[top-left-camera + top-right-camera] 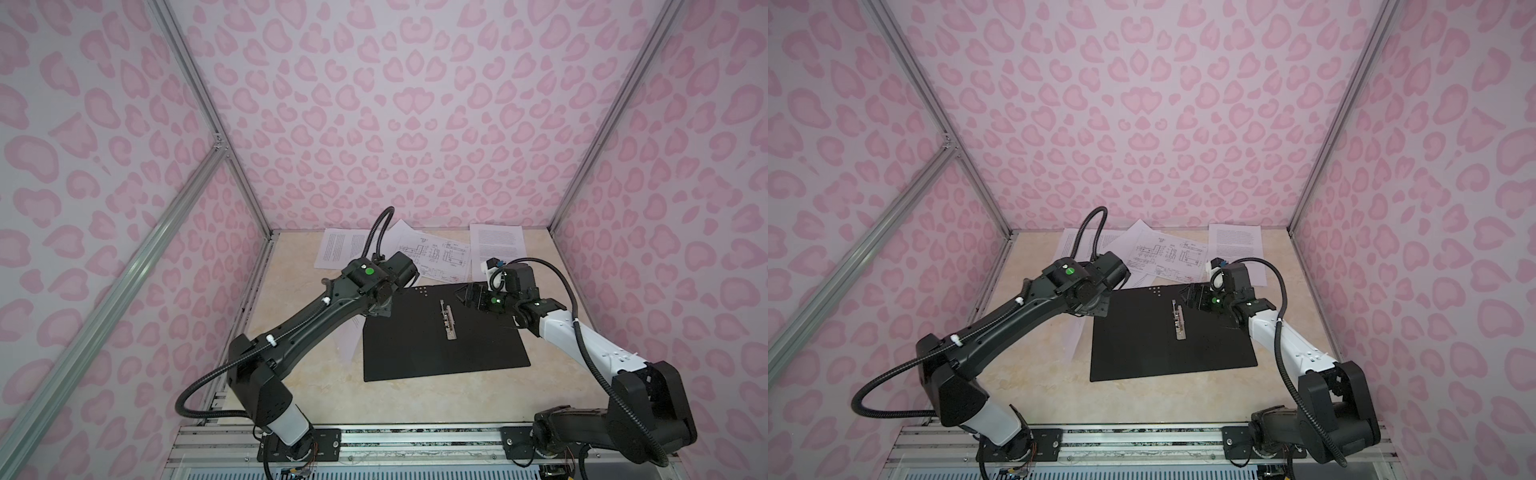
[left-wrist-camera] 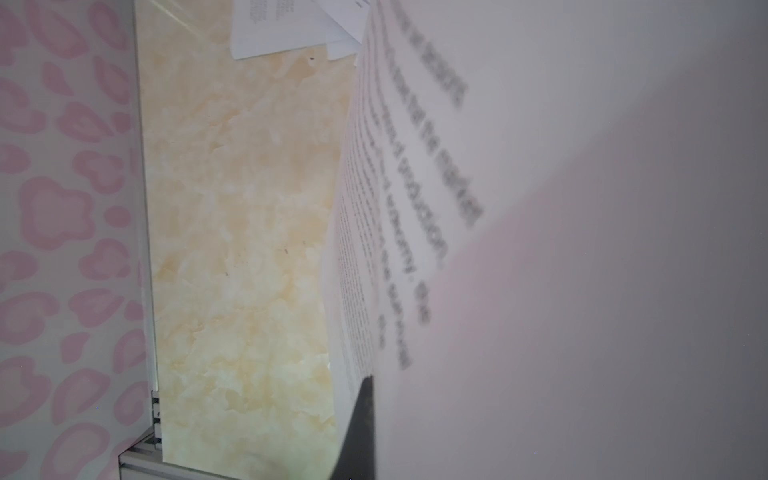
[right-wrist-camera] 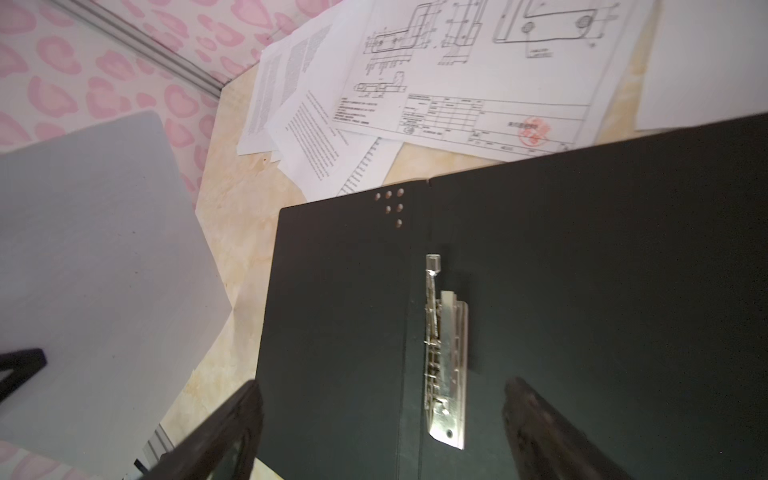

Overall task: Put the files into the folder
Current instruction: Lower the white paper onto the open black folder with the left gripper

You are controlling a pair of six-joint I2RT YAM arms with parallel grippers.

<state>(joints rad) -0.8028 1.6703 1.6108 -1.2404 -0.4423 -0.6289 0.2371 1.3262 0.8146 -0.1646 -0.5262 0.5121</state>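
Left wrist view: sheet (image 2: 540, 249) seen pinched in left gripper (image 1: 379, 311), jaws fully closed on it. Sheet hung edge-down just beside left edge of folder (image 1: 440, 336). Folder laid open, black inside up, at middle of table (image 1: 415, 399). Right gripper (image 3: 382, 432) spread wide, nothing held, poised over clip (image 3: 444, 353).

Step judged: 1st sheet to folder; other files (image 1: 436, 253) lying at far side.

Next move, prob.: sheet to be swung flat onto folder, clear of clip.

Room: near side free; folder's far edge met by files; right gripper poss. in way.

Even, soft lighting; close paper sheet (image 2: 540, 208) badly out of focus.
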